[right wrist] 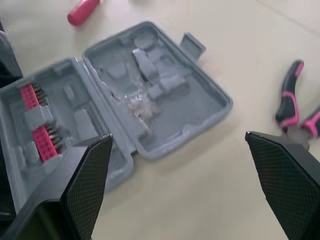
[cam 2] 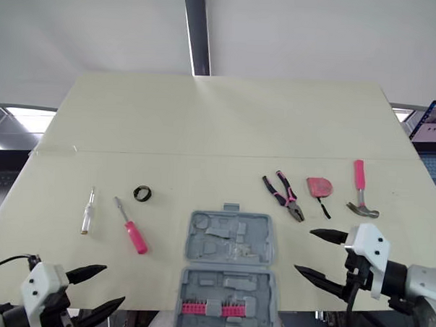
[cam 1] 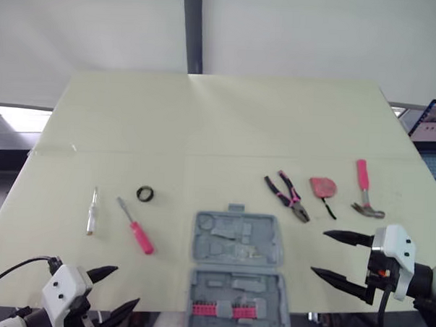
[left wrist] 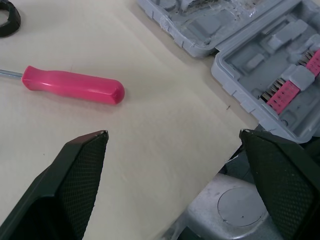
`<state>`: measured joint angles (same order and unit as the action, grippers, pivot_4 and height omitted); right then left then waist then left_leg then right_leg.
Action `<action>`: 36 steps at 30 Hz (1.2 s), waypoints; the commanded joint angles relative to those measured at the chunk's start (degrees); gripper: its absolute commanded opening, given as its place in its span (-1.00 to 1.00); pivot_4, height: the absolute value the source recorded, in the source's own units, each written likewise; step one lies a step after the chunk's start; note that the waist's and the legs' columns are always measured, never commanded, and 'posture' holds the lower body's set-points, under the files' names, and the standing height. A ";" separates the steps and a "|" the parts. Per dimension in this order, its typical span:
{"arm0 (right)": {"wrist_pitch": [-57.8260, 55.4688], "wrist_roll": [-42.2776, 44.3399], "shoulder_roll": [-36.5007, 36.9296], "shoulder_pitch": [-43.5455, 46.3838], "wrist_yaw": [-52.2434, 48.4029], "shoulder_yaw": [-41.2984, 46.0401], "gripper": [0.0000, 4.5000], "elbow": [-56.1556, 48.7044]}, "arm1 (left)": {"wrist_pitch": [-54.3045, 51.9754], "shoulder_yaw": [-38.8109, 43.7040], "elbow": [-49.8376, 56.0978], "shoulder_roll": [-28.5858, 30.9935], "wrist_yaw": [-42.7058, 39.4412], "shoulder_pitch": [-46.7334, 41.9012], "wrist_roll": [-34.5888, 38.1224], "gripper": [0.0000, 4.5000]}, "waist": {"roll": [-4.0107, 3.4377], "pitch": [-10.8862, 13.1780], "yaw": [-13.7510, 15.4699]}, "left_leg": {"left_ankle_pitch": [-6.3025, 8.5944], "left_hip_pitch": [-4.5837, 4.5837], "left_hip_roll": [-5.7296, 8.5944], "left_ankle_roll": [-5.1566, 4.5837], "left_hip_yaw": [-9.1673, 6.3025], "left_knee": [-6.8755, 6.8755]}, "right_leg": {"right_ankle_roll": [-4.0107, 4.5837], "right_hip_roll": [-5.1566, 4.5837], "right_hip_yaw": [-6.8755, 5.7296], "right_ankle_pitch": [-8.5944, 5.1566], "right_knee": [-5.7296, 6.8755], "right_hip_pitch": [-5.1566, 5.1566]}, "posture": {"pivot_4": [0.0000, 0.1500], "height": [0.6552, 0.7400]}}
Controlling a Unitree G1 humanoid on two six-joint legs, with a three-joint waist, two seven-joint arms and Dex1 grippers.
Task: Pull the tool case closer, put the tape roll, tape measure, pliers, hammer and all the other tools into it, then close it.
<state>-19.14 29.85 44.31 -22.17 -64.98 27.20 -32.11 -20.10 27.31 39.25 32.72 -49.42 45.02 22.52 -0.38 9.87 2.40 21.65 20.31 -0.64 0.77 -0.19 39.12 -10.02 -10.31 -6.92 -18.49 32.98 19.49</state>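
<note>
- Head views: open tool case at near centre of worktop; right end effector spread wide, empty, just right; pliers just beyond, handles far-left.
- Left wrist view: left end effector wide, empty; screwdriver crosswise ahead.
- Right wrist view: pliers likely the right arm's pick.

Matt grey plastic tool case; glossy pink screwdriver handle.

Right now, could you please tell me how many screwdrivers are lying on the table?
2. A clear-handled screwdriver lies farthest left; a pink-handled screwdriver lies between it and the open tool case. None seems hidden.
</note>
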 commanded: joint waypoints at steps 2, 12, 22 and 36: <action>3.43 2.70 -3.14 -2.44 1.04 0.76 0.99 -4.29 | -5.00 0.61 -1.30 3.83 -0.99 -2.97 3.52 1.00 | -0.01 0.00 0.27 | 0.00 -0.02 0.00 0.00 0.02 0.01 | 0.00 0.00 0.03 0.00 0.03 -0.01 | 1.00 1.00; 6.13 2.02 -4.05 -2.17 1.99 -2.41 0.99 -2.84 | -23.93 4.81 -0.49 23.42 -5.09 -17.07 12.72 1.00 | 0.02 -0.02 0.44 | -0.02 -0.14 -0.03 0.07 0.10 0.03 | 0.05 0.03 0.17 -0.03 0.38 0.10 | 1.00 1.00; 5.93 0.94 -0.25 5.31 1.20 -6.27 0.99 4.23 | -46.32 -22.80 -0.65 50.00 0.94 -60.02 10.54 1.00 | 0.15 0.16 0.06 | -0.03 -0.17 -0.04 0.11 0.36 -0.06 | 0.10 0.06 0.34 -0.05 0.57 0.35 | 1.00 1.00; 6.32 0.92 2.22 7.79 1.03 -6.35 0.99 7.72 | -68.21 -62.83 -18.62 25.20 12.17 -100.71 -2.46 1.00 | 0.37 0.24 -0.54 | -0.04 0.10 -0.06 0.13 0.66 0.05 | 0.09 0.04 0.41 -0.05 1.00 0.97 | 1.00 1.00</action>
<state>-13.64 30.25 46.01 -14.01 -63.51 19.03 -23.86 -87.88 -34.60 21.27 57.67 -38.02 -53.83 21.76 -0.01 10.11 1.87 21.61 20.42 -0.70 0.90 0.47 39.17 -9.93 -10.28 -6.50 -18.53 33.98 20.47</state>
